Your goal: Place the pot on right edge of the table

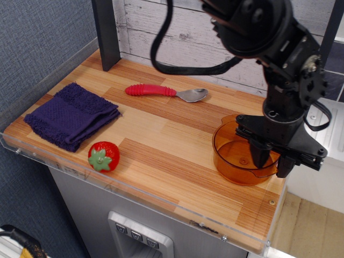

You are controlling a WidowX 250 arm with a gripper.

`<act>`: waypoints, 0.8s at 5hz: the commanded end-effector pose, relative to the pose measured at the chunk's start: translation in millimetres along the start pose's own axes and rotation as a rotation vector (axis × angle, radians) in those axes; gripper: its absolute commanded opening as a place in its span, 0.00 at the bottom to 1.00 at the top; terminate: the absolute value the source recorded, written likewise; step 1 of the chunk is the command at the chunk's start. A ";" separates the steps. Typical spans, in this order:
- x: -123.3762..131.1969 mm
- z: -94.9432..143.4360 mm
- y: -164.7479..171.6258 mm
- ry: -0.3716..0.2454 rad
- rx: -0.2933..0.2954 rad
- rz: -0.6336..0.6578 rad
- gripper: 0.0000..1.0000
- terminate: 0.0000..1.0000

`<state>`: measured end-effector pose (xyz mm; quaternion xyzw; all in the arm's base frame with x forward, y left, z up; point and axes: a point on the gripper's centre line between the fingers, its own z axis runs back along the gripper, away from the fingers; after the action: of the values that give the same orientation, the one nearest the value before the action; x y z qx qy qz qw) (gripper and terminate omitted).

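Note:
The amber see-through pot (pixel 236 157) stands upright on the wooden table (pixel 161 137), close to its right edge. My gripper (pixel 272 161) hangs over the pot's right side. Its two black fingers are spread apart: one finger (pixel 259 155) reaches inside the pot, the other sits outside the right rim. The pot's right wall lies between them, and the jaws look released from it. The black arm rises above and hides the pot's far right rim.
A red-handled spoon (pixel 161 91) lies at the back middle. A folded purple cloth (pixel 72 115) lies at the left. A toy strawberry (pixel 104 156) sits near the front edge. A dark post (pixel 106 32) stands at the back left.

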<state>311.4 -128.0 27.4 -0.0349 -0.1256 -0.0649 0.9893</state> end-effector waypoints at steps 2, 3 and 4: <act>-15.1 66.8 27.4 -0.170 0.002 0.038 1.00 0.00; -11.0 77.1 46.7 -0.173 0.044 0.066 1.00 0.00; -15.3 85.2 82.8 -0.094 0.065 0.142 1.00 0.00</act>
<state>308.2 -38.5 83.0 -0.0140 -0.1417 0.0192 0.9896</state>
